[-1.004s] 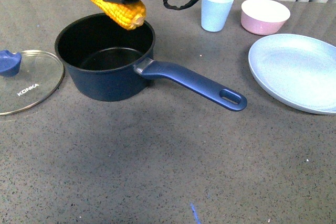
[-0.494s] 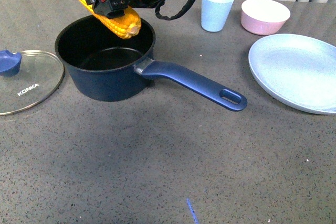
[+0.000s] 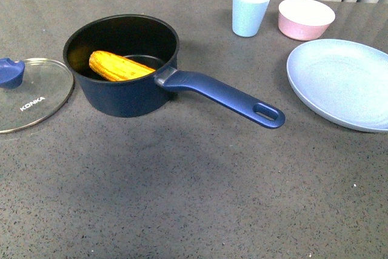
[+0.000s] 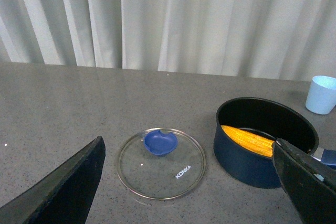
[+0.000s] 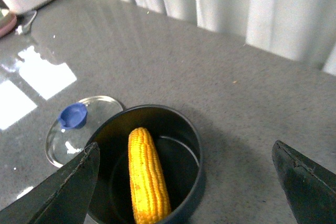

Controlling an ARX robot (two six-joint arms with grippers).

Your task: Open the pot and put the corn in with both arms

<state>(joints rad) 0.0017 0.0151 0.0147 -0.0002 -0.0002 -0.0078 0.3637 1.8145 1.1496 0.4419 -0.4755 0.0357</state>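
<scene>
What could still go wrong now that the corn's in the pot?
1. The yellow-orange corn cob lies tilted against the wall of the dark navy-blue saucepan, so it may roll or settle.
2. The saucepan's long blue handle juts across the grey table; a passing arm could catch it.
3. The glass lid with blue knob lies close beside the saucepan, and either could be nudged.

The corn (image 3: pixel 119 67) no longer hangs above the pot (image 3: pixel 124 83); it now lies inside, slanted against the inner wall. The right gripper (image 5: pixel 184 192) that held it has left the front view and now hovers above the pot, its jaws spread wide and empty.
</scene>
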